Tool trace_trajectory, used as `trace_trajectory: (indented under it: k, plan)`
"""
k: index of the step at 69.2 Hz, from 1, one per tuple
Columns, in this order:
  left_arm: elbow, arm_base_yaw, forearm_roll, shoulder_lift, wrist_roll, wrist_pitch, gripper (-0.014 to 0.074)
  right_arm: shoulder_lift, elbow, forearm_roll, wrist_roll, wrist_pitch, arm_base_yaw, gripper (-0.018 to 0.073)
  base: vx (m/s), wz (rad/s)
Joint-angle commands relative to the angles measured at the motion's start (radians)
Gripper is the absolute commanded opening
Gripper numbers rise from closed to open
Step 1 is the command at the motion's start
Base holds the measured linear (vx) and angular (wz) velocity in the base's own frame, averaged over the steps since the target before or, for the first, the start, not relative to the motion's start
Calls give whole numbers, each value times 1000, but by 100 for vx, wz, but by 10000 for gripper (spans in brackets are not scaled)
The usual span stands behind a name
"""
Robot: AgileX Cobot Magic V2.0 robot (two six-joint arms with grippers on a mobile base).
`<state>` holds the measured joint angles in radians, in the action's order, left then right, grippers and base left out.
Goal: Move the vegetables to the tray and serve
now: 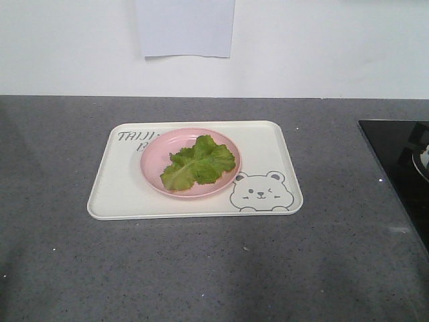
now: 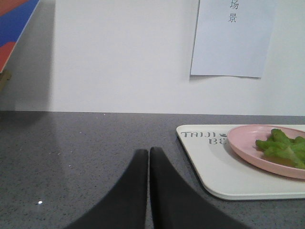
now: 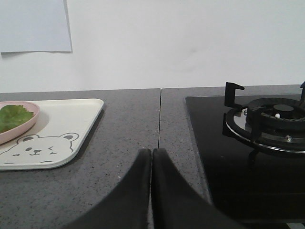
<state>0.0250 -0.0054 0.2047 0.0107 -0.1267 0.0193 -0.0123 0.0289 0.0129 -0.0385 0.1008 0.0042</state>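
A: Where are the vegetables (image 1: 198,163)?

B: On the round pink plate (image 1: 155,173), which sits on the tray (image 1: 114,191) toward its centre; the winking bear face (image 1: 261,190) is at the plate's 4 o'clock.

A: And the jaws?

B: The left gripper (image 2: 149,153) has its jaws pressed together, empty, over the grey worktop (image 1: 60,268), with the tray at its 2 o'clock. The right gripper (image 3: 151,153) is likewise closed on nothing, between the tray at 10 o'clock and the gas burner (image 3: 271,121) at 2 o'clock.
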Motion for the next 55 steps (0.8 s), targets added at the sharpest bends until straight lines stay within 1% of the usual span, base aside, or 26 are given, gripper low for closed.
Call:
trace_trajectory:
  k: [1, 55]
  plan:
    - [10, 2, 8, 15, 1, -75, -6, -3, 7, -3, 5, -81, -5, -4, 0, 0]
    - [10, 2, 8, 15, 1, -75, -6, -3, 7, -3, 5, -73, -5, -4, 0, 0]
